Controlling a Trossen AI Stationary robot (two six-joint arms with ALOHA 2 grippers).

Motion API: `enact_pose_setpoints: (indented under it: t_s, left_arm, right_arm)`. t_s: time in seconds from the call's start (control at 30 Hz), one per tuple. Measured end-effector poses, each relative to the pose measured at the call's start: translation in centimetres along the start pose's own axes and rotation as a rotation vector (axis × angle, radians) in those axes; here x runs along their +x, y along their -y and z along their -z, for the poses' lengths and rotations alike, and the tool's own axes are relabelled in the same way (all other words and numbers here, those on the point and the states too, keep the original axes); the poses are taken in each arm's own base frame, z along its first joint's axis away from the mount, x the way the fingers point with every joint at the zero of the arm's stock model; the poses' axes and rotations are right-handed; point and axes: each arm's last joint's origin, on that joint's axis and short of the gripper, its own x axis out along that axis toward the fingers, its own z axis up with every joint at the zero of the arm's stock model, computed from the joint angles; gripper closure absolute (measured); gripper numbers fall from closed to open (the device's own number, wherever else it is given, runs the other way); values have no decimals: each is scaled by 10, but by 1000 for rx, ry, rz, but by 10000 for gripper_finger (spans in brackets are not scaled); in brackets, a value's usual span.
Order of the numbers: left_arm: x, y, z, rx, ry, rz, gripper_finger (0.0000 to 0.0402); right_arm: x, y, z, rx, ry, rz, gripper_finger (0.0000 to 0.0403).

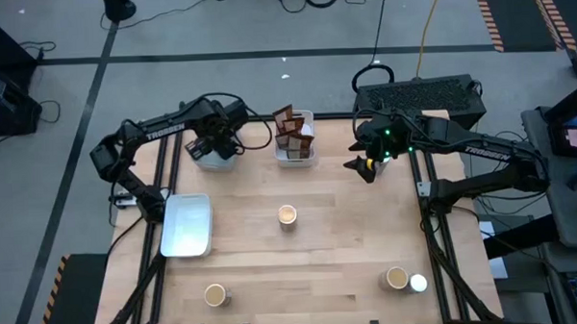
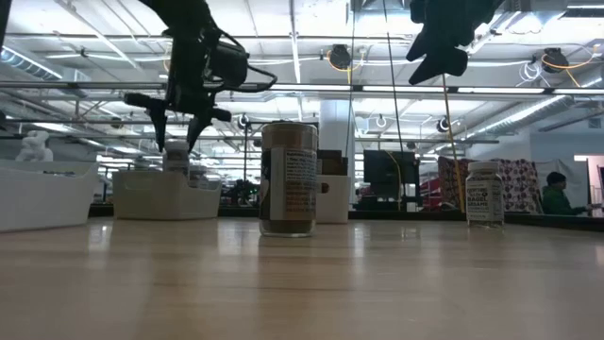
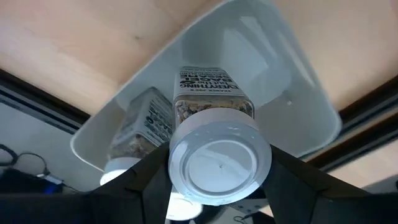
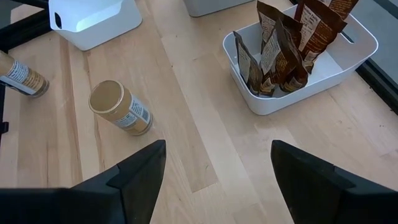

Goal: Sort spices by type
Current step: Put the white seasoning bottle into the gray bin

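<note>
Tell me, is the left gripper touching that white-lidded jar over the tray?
Touching. The left wrist view shows the left gripper with a dark finger pressed against each side of the white-lidded jar, above the tray.

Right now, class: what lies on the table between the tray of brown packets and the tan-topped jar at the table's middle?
Nothing: the high view shows bare wood between the tray of brown packets and the tan-topped jar.

Holding a white-topped jar (image 3: 219, 155) between dark jaws of the left gripper (image 3: 217, 186), one on each side of the lid. Hanging over a white tray (image 3: 298, 81) on the wooden desk (image 3: 74, 43). Inside the tray, a second jar (image 3: 140, 127) just beside the held one, label showing. Black frame rail (image 3: 37, 99) along the desk edge.
</note>
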Motion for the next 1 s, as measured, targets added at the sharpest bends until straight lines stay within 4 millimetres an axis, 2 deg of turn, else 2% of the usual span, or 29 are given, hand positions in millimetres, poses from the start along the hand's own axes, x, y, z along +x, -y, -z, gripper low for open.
enact_pose_setpoints:
  t_s: [0.13,0.3,0.6,0.8,1.0]
  left_arm:
    - [9,-4,0,23,2,-47,191]
    - [19,0,2,34,0,-14,191]
    - [20,-2,3,20,57,-24,190]
    - [27,-5,1,-9,61,-3,161]
    - [28,-10,0,-103,63,-37,154]
  right_arm:
    - [0,0,0,0,0,0,131]
    - [0,0,0,7,0,0,131]
    - [0,0,1,8,-6,2,131]
    - [0,0,1,15,-6,2,131]
    - [0,0,1,33,-5,2,131]
